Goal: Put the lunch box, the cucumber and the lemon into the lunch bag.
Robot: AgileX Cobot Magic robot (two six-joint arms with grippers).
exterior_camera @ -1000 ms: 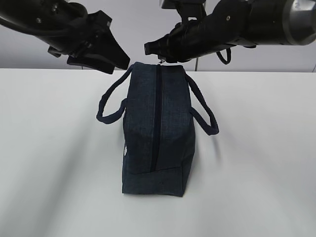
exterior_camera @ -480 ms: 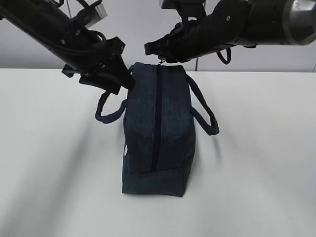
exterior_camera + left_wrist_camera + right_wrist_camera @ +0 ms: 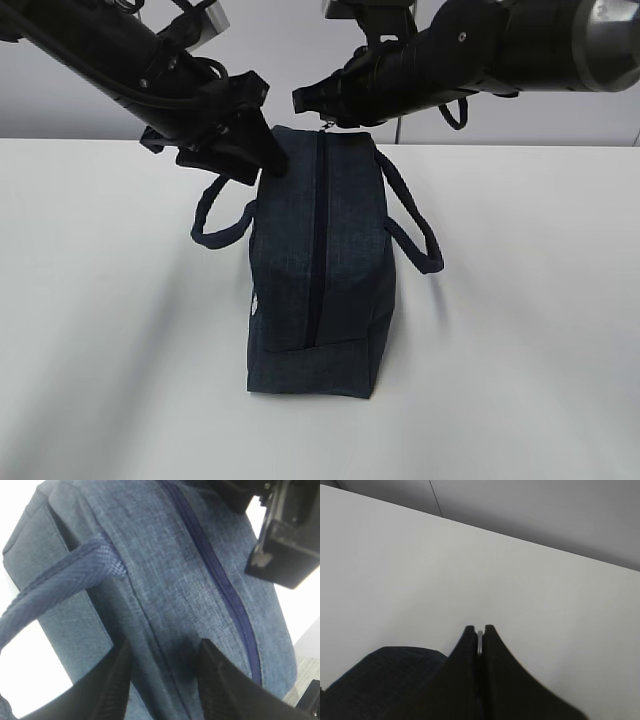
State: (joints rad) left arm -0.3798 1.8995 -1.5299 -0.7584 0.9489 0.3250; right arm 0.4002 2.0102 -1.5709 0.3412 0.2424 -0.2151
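Your right tool [image 3: 305, 99] is clamped shut on the thin metal ring pull [image 3: 480, 642] of the zipper [image 3: 317, 240], at the far end of the lunch bag [image 3: 320, 270]. Your left tool [image 3: 165, 680] stands part open, its 2 fingers [image 3: 117, 685] pressing the fabric at the bag's upper left edge, just beside a loop handle [image 3: 60, 580]; no fold shows pinched. The bag stands upright mid-table [image 3: 520, 330], zipper closed along its top.

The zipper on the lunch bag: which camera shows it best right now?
Exterior view: the whole zipper runs along the lunch bag, shut. Left wrist view shows a close stretch; right wrist view shows only a metal sliver between the right gripper's fingertips.
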